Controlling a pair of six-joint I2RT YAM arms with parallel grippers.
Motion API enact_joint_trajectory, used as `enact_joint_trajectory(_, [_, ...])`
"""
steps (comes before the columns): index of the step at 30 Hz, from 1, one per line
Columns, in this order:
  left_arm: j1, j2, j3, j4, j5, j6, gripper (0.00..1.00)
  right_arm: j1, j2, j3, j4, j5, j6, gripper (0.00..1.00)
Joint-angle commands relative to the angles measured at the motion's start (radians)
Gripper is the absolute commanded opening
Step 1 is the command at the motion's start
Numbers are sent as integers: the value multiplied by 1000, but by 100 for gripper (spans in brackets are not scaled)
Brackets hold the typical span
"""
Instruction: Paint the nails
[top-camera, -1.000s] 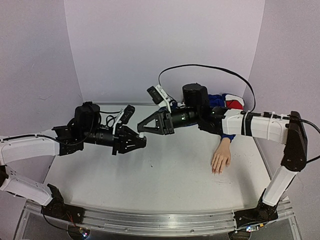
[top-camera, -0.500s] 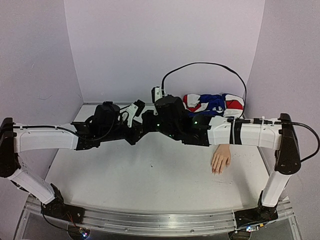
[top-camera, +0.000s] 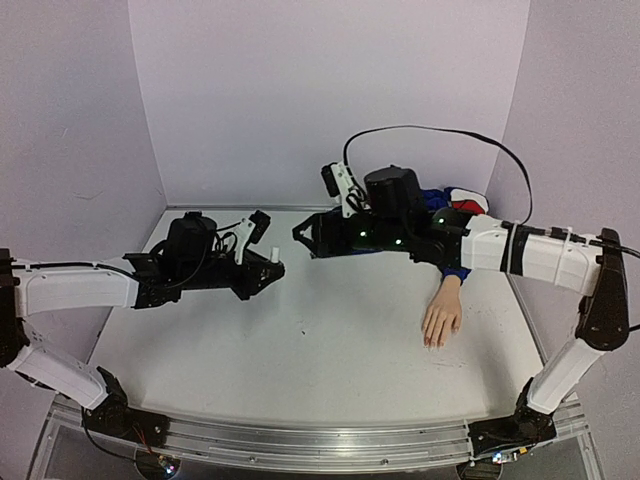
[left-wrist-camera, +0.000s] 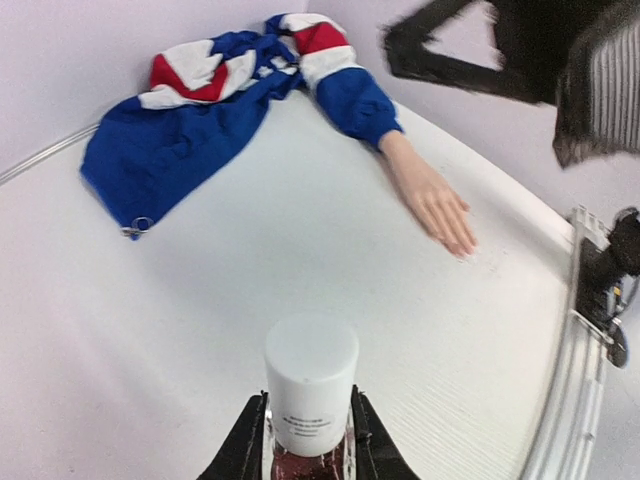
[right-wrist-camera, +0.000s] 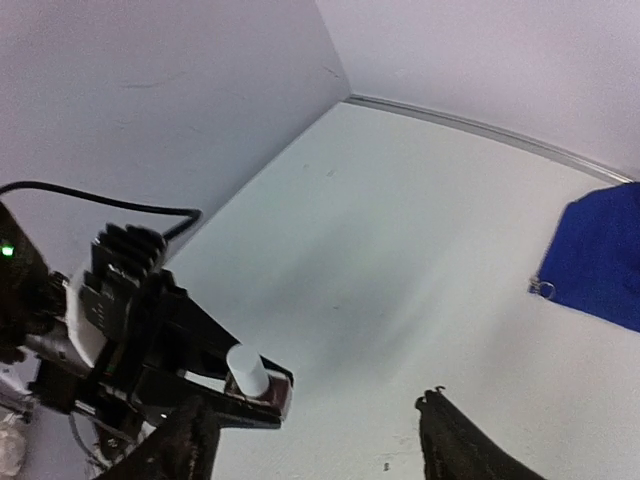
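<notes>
We noted the left gripper (left-wrist-camera: 310, 445) clamped on the small polish bottle (left-wrist-camera: 310, 400) by its glass body, white cap (left-wrist-camera: 311, 355) up. The right gripper (right-wrist-camera: 320, 440) hung opposite it, jaws apart and empty. The nails (left-wrist-camera: 462, 245) lay on the mannequin hand (left-wrist-camera: 435, 205), flat on the table's (top-camera: 330, 370) right side and well apart from both; we judged them tiny and rigid, for brushing only, and the light, smooth cap wanted gripping by its sides.

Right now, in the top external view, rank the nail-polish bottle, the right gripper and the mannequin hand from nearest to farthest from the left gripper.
1. nail-polish bottle: clamped in the left gripper itself, left of centre.
2. right gripper: just beyond it to the right, fingers spread and empty.
3. mannequin hand: far over on the right side, lying flat.
</notes>
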Motion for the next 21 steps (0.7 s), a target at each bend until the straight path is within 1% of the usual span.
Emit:
enact_joint_trajectory(1, [-4,-102,-7,28,321,28,0,-65,-50,-16,60,-492,-125,79])
enact_joint_trajectory(3, [-4,-121,-1,29,468,35,0,-71,-24,0,63,-653,-143,83])
enact_joint_trajectory(5, [-4,-131,12,28,570,30,0,-71,4,19,69,-768,-145,83])
enact_joint_trajectory(8, [-4,-130,35,29,675,18,0,-71,41,29,115,-927,-123,83])
enact_joint_trajectory(11, [-4,-115,59,28,750,4,0,-68,52,11,205,-995,-89,83])
enact_joint_trajectory(16, [-4,-104,71,28,767,-8,0,-54,65,15,230,-1033,-75,65])
enact_joint_trajectory(18, [-4,-102,73,29,767,-10,0,-50,72,19,233,-1039,-67,54])
enact_joint_trajectory(21, [-4,-102,74,28,779,-11,0,-44,74,17,240,-1040,-62,46])
